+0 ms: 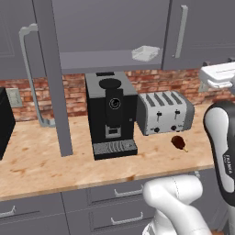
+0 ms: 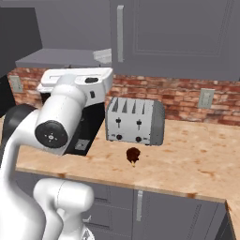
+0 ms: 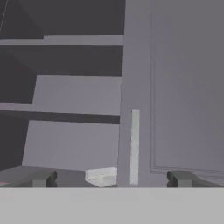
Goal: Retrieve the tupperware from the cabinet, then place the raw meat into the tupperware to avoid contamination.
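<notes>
Retrieval is not yet done — I am seeing the tupperware sitting on the lower shelf of the open cabinet, beside the closed right door. I am holding the gripper in front of that shelf with its jaws standing fully apart, gripping nothing. Raw meat is lying on the counter in front of the toaster — untouched. Both the pick-up and the transfer are remaining.
</notes>
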Controlling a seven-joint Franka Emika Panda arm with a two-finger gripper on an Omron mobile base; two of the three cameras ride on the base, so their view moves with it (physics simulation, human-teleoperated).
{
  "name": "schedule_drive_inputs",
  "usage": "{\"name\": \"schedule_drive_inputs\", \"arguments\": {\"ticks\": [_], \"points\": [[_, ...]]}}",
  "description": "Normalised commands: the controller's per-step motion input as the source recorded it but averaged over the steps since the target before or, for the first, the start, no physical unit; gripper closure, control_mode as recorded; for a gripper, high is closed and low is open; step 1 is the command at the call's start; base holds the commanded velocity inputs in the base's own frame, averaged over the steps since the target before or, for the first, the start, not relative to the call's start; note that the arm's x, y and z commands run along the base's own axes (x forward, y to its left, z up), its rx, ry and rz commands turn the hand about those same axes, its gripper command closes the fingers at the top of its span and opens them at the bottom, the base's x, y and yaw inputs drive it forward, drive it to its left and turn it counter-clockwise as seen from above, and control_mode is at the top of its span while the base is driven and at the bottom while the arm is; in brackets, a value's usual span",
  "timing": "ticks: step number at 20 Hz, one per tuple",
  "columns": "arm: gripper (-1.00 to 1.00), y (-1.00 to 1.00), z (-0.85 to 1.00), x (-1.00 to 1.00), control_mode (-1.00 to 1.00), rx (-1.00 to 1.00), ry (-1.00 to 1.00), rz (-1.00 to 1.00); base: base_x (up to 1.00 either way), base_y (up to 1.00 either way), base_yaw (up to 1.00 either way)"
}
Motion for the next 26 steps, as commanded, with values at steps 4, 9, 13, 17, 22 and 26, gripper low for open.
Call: {"name": "schedule_drive_inputs", "arguments": {"ticks": [4, 9, 13, 17, 22, 26], "points": [[-1.0, -0.08, 0.01, 0.24, -1.0, -0.05, 0.01, -0.01, 0.0, 0.0, 0.0], [-1.0, -0.02, 0.01, 0.31, -1.0, -0.02, 0.02, -0.01, 0.0, 0.0, 0.0], [-1.0, 0.0, 0.0, 0.27, -1.0, 0.0, 0.0, 0.0, 0.0, 0.0, 0.0], [-1.0, 0.0, -0.01, 0.25, -1.0, 0.0, 0.0, 0.0, 0.0, 0.0, 0.0], [-1.0, 0.0, -0.03, 0.25, -1.0, 0.0, 0.0, 0.0, 0.0, 0.0, 0.0], [-1.0, 0.0, -0.02, 0.24, -1.0, 0.0, 0.0, 0.0, 0.0, 0.0, 0.0]]}}
